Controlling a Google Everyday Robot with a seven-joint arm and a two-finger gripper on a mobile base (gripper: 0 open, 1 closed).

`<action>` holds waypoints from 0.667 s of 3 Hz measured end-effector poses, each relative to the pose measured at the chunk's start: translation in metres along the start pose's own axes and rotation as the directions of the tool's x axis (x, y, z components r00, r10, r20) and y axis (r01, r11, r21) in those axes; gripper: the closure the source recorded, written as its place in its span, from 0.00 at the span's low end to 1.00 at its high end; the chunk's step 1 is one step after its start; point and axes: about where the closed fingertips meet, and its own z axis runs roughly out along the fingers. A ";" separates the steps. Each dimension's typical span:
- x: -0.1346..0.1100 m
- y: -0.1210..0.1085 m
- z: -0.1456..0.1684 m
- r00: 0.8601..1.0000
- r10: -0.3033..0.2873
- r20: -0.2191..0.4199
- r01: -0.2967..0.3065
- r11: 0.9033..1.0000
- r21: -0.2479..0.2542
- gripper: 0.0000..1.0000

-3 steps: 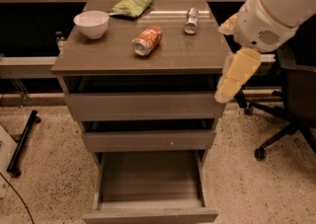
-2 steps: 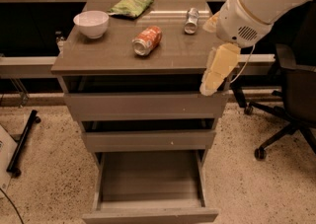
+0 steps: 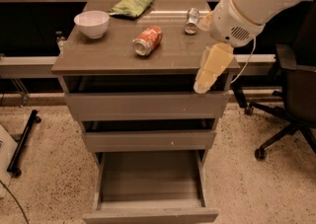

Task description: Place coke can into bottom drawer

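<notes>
The coke can (image 3: 148,40) lies on its side near the middle of the cabinet top (image 3: 98,53). The bottom drawer (image 3: 150,181) is pulled out and shows a bare grey floor; the two shallower drawers above it are slightly open. My gripper (image 3: 201,86) hangs from the white arm at the cabinet's front right corner, pointing down over the top's edge and the top drawer front. It is to the right of the coke can, apart from it and holding nothing.
A white bowl (image 3: 92,23) sits at the top's left, a green chip bag (image 3: 131,5) at the back, a silver-grey can (image 3: 191,20) at the back right. A black office chair (image 3: 296,94) stands to the right, a black stand leg (image 3: 22,144) on the floor at left.
The arm and gripper have moved left, from beside the cabinet's right side to over its front right corner. The coke can and drawers have not moved.
</notes>
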 end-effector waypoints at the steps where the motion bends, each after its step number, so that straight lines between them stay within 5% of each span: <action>1: -0.018 -0.031 0.018 0.995 -0.021 0.100 0.017 0.999 0.042 0.00; 2: -0.029 -0.056 0.034 0.979 -0.017 0.205 0.005 0.998 0.062 0.00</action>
